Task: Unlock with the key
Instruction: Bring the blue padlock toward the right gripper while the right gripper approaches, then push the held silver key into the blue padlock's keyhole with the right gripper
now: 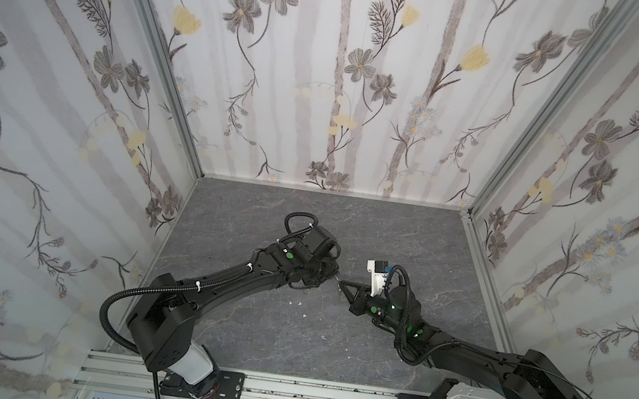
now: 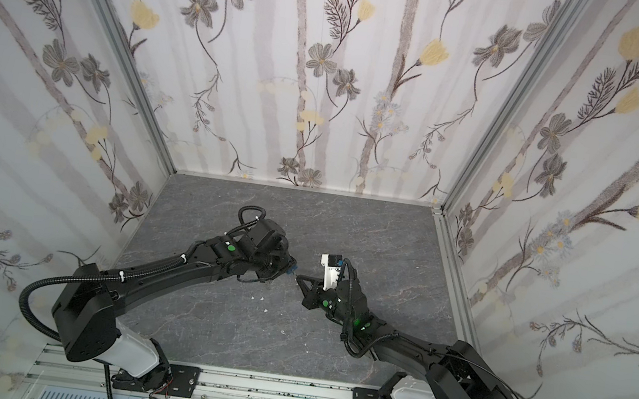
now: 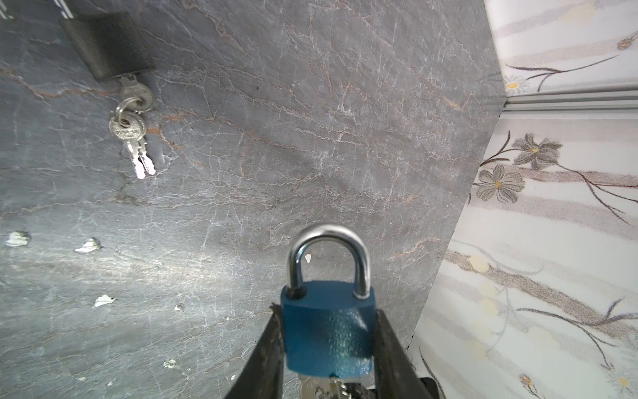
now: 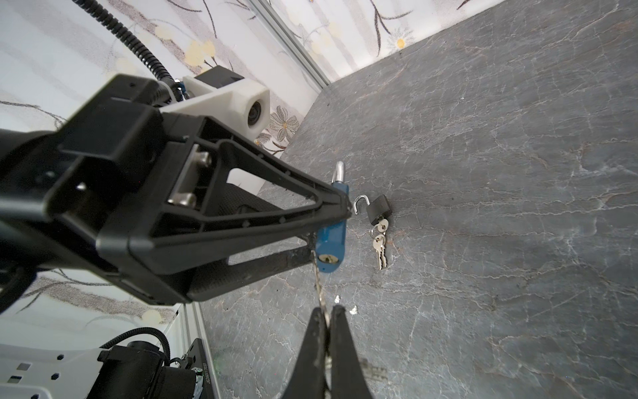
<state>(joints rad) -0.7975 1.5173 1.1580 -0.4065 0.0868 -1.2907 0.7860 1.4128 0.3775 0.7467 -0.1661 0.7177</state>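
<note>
Left gripper (image 3: pixel 328 312) clamped across the blue padlock (image 3: pixel 328 340), shackle closed; right gripper (image 4: pixel 327 312) pinched together on the key (image 4: pixel 319 288), blade tip near the keyway.

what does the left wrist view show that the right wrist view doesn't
Only the left wrist view: the blue padlock seen face on, with its shackle closed into the body.

Only the right wrist view: the right hand shut on a key whose blade reaches up to the blue padlock's underside, the keyhole there, and the open shackle of the black padlock.

Both: the left hand gripping the blue padlock, and the black padlock lying on the table with its key bunch.
</note>
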